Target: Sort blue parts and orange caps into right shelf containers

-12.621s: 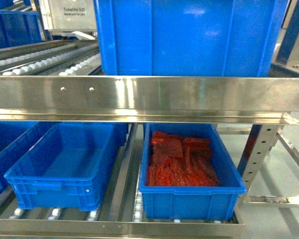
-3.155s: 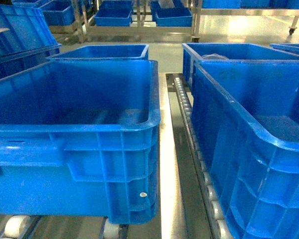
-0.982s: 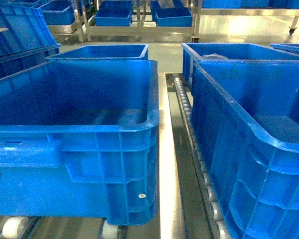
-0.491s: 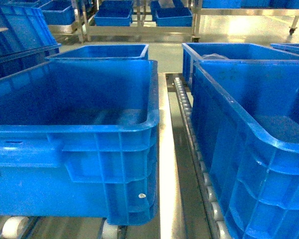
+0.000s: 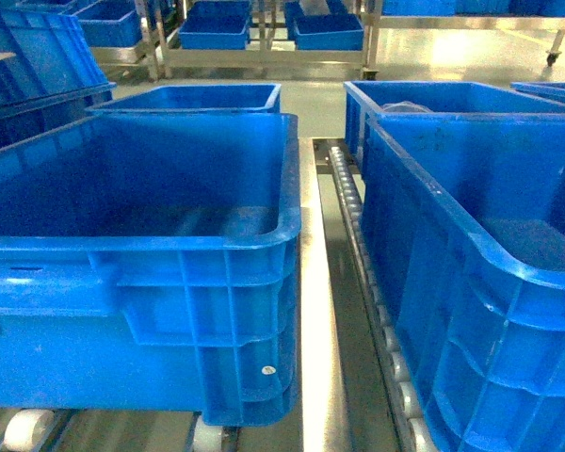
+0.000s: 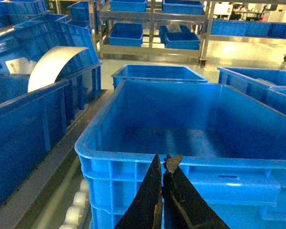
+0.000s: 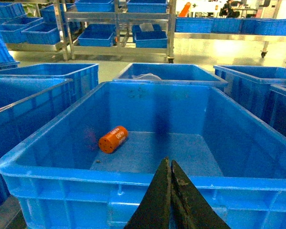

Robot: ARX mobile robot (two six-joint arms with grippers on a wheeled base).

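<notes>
One orange cap with white markings lies on its side on the floor of a large blue crate, toward its left. My right gripper is shut and empty, just in front of that crate's near rim. In the left wrist view my left gripper is shut with nothing in it, at the near rim of another large blue crate whose floor is bare. The head view shows both crates, left and right, but neither gripper. No blue parts are in view.
Roller tracks and a steel rail run between the two crates. More blue crates stand behind and at the left. A curved white sheet sticks out of a crate at the left. Steel shelving with crates stands across the floor.
Much earlier the head view faced a lower shelf with a crate of orange-red items; since then it looks over the two top crates. Over the last second nothing has visibly changed.
</notes>
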